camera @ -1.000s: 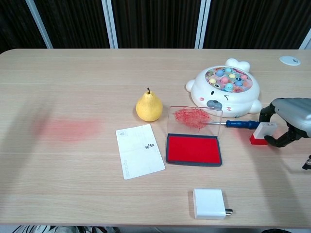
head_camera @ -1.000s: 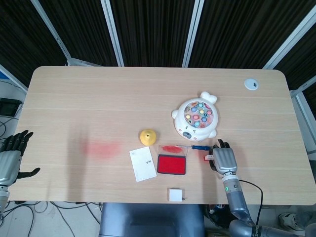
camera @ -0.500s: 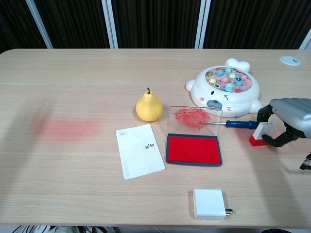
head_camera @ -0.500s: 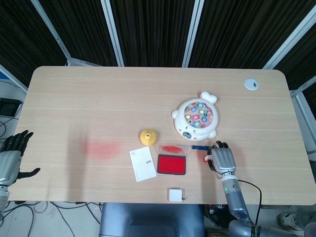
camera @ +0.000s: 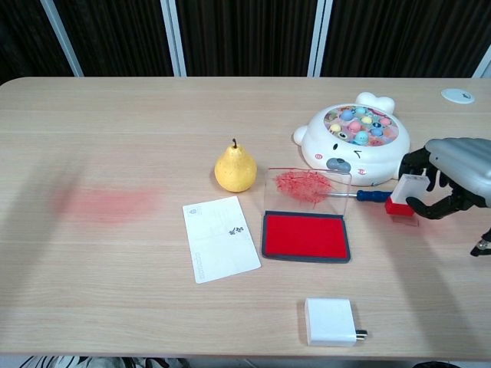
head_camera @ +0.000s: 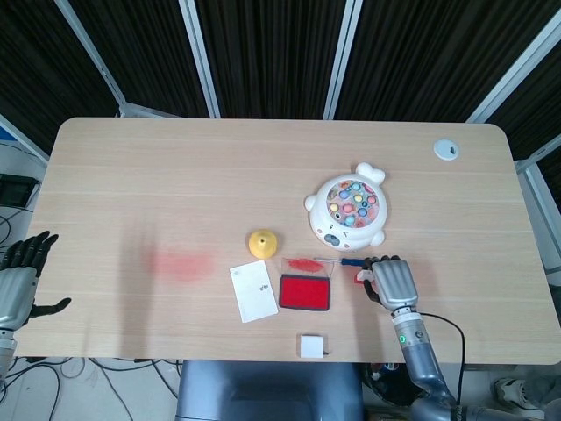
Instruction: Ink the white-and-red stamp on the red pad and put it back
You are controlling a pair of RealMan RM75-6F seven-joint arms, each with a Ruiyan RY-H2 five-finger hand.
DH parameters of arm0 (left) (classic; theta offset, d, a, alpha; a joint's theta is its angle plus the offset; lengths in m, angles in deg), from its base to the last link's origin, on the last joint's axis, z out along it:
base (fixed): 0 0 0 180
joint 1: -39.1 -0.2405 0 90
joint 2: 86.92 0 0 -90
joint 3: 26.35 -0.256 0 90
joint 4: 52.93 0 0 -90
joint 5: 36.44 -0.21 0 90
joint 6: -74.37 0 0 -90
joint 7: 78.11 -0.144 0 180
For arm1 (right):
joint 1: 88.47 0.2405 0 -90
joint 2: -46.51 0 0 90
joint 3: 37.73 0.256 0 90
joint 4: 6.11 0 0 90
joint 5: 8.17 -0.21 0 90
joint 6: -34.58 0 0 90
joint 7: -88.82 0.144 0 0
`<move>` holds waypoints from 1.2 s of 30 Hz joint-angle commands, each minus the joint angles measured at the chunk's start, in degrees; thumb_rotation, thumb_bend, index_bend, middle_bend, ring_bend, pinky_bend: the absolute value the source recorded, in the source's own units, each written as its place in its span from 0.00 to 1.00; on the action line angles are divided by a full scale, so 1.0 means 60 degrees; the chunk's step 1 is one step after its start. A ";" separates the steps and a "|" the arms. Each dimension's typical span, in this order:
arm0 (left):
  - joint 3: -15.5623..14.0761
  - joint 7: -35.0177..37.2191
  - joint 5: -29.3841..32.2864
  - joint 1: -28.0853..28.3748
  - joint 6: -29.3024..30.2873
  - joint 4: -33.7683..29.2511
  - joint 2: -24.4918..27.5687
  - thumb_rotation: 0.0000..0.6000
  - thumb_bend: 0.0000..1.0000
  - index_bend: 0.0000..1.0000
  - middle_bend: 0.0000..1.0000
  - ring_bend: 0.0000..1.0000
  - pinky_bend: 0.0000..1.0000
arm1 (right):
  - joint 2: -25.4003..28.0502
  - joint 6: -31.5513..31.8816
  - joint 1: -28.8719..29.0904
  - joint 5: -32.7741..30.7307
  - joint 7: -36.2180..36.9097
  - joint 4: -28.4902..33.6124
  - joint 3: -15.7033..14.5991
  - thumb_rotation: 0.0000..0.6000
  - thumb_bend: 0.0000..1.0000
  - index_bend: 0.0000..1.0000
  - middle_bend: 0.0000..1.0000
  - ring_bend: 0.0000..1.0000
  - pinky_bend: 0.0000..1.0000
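Observation:
My right hand (camera: 453, 176) (head_camera: 393, 281) grips the white-and-red stamp (camera: 404, 195) and holds it just above the table, tilted, right of the red ink pad (camera: 306, 235) (head_camera: 305, 292). From above, only a sliver of the stamp (head_camera: 359, 279) shows past the fingers. The pad lies open with its clear lid (camera: 307, 184) raised behind it, smeared with red. My left hand (head_camera: 19, 279) hangs off the table's left edge with fingers apart, holding nothing.
A blue-handled screwdriver (camera: 373, 195) lies just behind the stamp. A white animal-shaped toy (camera: 357, 146) sits behind it. A yellow pear (camera: 235, 169), a white card (camera: 221, 238) and a white charger (camera: 331, 321) surround the pad. A red smear (camera: 107, 203) marks the table at left.
My right hand has closed on the stamp, lifted it off the table and carried it slightly left toward the pad. The left hand has not moved.

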 commanded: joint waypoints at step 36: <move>-0.0020 0.0122 0.0086 0.0065 -0.0207 -0.0094 0.0118 1.00 0.00 0.00 0.00 0.00 0.00 | -0.1978 -0.0299 0.0412 0.1203 -0.1035 -0.0090 -0.0206 1.00 0.71 0.74 0.63 0.49 0.47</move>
